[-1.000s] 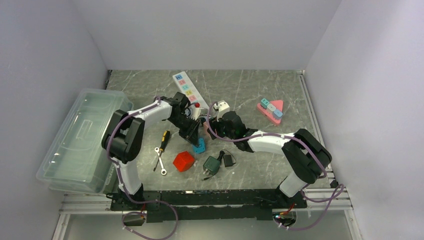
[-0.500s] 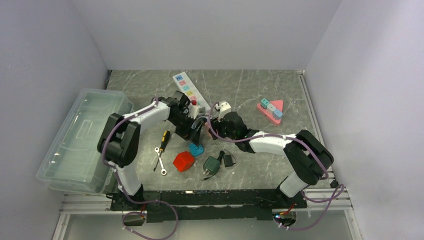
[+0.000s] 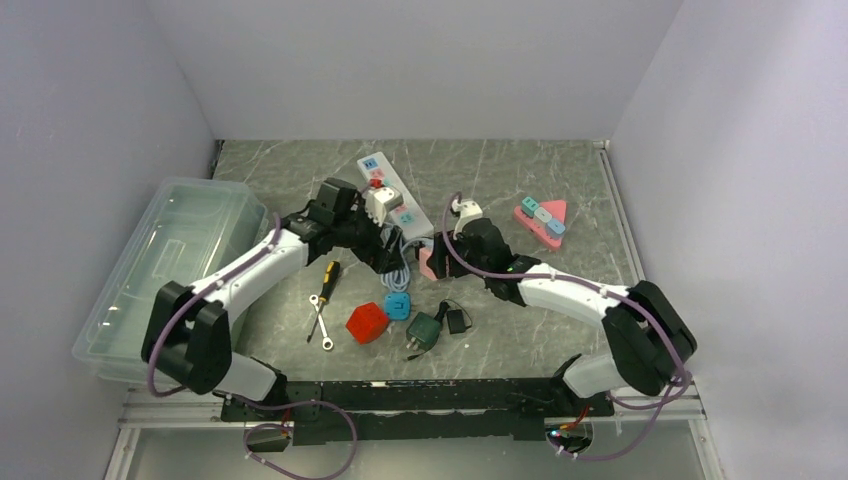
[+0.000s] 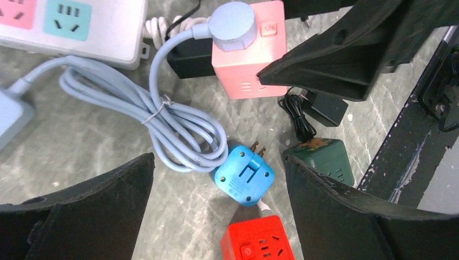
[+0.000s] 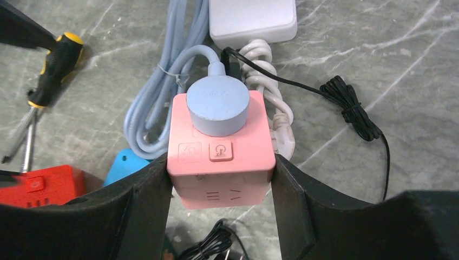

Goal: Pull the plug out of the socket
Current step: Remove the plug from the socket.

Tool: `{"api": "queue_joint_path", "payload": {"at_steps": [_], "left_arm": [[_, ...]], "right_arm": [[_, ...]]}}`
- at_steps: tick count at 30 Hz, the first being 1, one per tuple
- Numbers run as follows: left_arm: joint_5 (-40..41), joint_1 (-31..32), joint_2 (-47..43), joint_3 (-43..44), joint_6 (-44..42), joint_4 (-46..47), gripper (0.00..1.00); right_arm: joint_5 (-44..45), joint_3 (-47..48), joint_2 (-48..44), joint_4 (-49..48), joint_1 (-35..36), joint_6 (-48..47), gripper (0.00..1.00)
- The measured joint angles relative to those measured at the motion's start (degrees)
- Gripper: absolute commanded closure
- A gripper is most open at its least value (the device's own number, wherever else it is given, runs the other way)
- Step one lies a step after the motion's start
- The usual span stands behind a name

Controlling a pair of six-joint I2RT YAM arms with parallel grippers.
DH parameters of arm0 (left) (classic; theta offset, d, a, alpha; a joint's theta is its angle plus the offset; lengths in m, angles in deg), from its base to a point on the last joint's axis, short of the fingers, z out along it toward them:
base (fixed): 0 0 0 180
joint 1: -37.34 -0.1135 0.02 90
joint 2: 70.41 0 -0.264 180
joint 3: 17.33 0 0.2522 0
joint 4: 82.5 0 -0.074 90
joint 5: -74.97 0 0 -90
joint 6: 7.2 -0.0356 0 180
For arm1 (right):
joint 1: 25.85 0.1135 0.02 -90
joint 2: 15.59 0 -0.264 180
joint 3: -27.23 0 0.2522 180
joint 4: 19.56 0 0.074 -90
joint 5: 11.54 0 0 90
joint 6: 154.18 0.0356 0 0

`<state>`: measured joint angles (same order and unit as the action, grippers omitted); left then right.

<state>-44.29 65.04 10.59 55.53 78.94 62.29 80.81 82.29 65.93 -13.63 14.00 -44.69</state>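
Pink socket cube is clamped between the right tool's fingers, which hide its sides; a round pale plug sits in its top. The left tool hangs spread wide above a small blue plug lying loose on the tabletop, just beside the coiled cable; a red cube is cut off below.

The top camera sits high behind the arm bases, looking down over the whole worktop from afar. The left wrist camera looks steeply down from close by; the right wrist camera is closer still. Both wrist views share the pink socket cube, its round plug and the pale cable; overhead these look small, perhaps partly hidden.
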Motion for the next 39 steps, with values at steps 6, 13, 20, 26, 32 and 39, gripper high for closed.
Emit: {"api": "queue_joint_path", "payload": {"at_steps": [6, 13, 20, 26, 32, 39], "left_arm": [[-3.23, 3.50, 6.93, 0.00, 1.64, 1.14, 0.06], [-7.02, 4.52, 9.31, 0.00, 6.80, 4.44, 0.04], [-6.93, 4.52, 11.37, 0.00, 11.61, 6.14, 0.01], [-8.50, 4.46, 13.16, 0.00, 15.67, 7.43, 0.00], [-11.37, 4.09, 14.19, -0.37, 18.93, 9.49, 0.00], [-16.20, 3.21, 16.96, -0.85, 22.69, 12.61, 0.13]], "right_arm": [[-0.35, 2.19, -3.34, 5.62, -0.33, 5.84, 1.00], [-0.46, 4.44, -3.78, 8.76, -0.07, 10.43, 1.00], [1.31, 5.88, -3.85, 11.23, 2.03, 13.49, 1.00], [3.82, 5.92, -3.85, 11.56, 3.26, 15.65, 1.00], [6.64, 5.92, -3.85, 11.50, 4.46, 17.18, 1.00], [9.01, 5.92, -3.85, 11.43, 4.92, 17.99, 1.00]]}}
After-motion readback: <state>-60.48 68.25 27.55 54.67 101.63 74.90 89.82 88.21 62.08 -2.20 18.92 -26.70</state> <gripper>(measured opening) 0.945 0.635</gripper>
